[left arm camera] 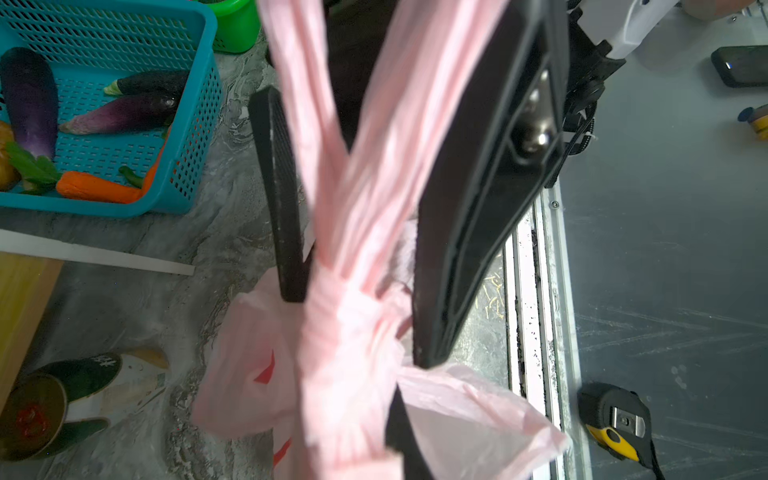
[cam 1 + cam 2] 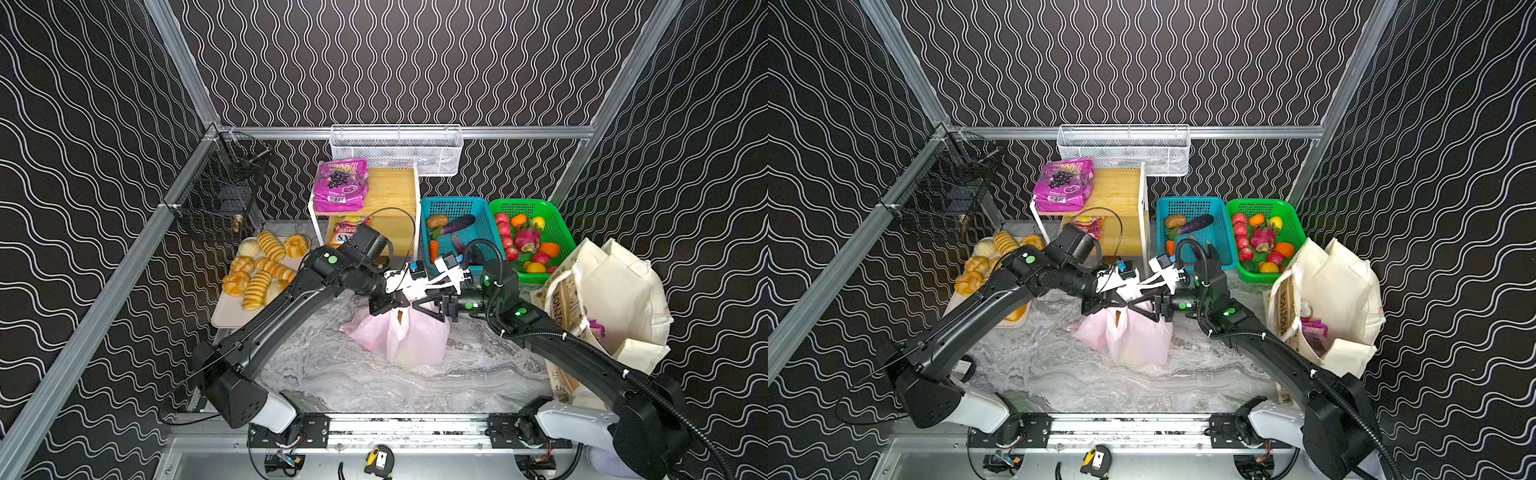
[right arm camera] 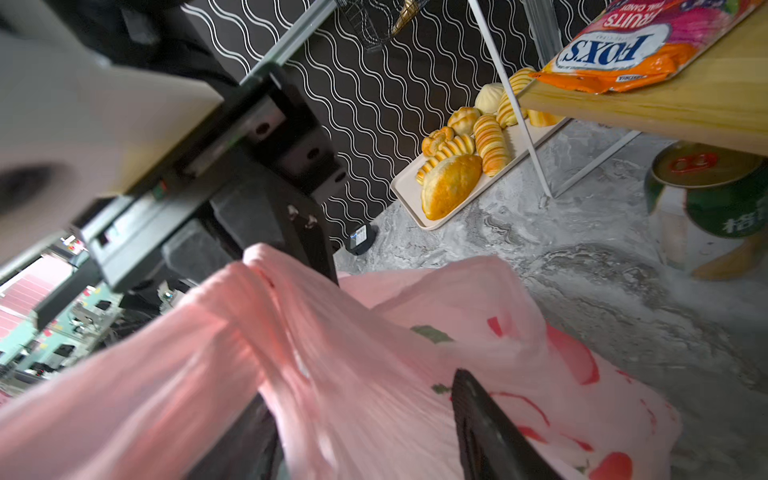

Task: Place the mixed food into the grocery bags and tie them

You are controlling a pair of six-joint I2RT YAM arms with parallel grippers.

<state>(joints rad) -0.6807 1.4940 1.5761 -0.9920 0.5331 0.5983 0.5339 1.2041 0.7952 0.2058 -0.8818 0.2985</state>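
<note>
The translucent pink plastic bag (image 2: 399,336) sits mid-table on the grey marble top (image 2: 332,382). The left gripper (image 2: 404,302) is pressed tight on one twisted handle. The right gripper (image 2: 420,305) has its jaws spread and straddles the crossed handles (image 1: 345,174) without gripping them. Step judged to be in hand: tying. Next, the right jaws must close on the free handle and pull against the left.

Pink bag (image 2: 409,336): contents dim through plastic, handles blurred in wrist views. Bread tray (image 2: 228,320): partly hidden behind left arm (image 2: 291,307). Green can (image 3: 723,208): cropped at edge.
</note>
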